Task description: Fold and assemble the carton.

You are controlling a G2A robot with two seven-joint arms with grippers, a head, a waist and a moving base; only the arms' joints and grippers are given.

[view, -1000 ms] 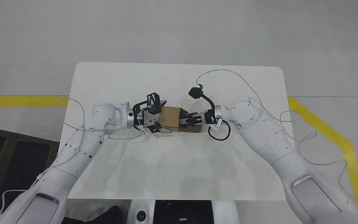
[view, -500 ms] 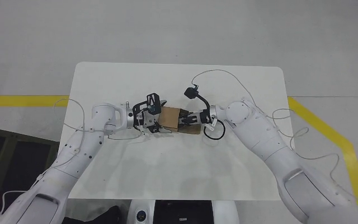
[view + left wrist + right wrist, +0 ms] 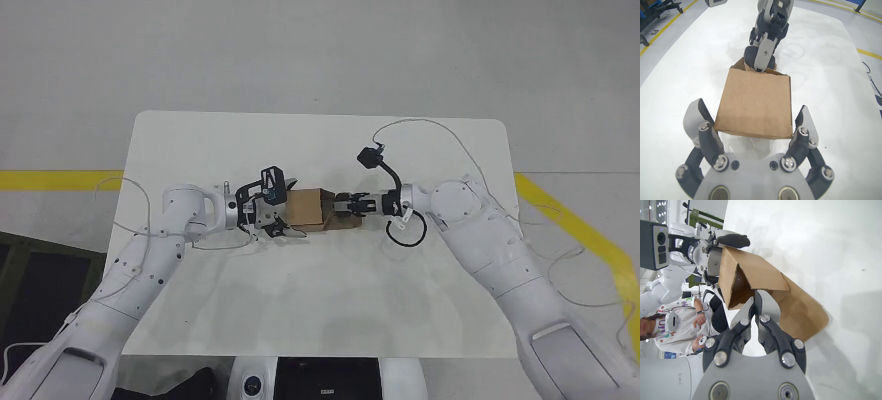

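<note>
White table (image 3: pixel 200 140), carton (image 3: pixel 305 209), left gripper (image 3: pixel 752 105) jaws spread around it, right gripper (image 3: pixel 755 295) jaws clenched at flap.

top: overhead, far, looks down on whole desk (image 3: pixel 180 140) | left wrist: low, close, faces carton (image 3: pixel 755 102) from one end | right wrist: low, close, faces it from opposite end | shared: carton in all three
</note>
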